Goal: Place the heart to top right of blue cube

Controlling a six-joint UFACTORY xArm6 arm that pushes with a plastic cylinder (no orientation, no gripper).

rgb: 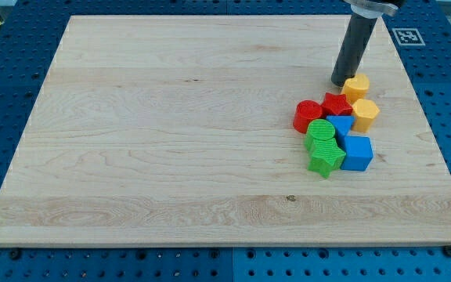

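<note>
My tip rests on the board at the view's upper right, just left of a yellow block that looks like the heart, touching or almost touching it. The blue cube lies lower, at the bottom right of a tight cluster. The heart sits at the top of that cluster, above the blue cube. A yellow hexagon lies between the heart and the blue cube.
The cluster also holds a red star, a red cylinder, a second blue block, a green cylinder and a green star. The wooden board's right edge is close to the cluster.
</note>
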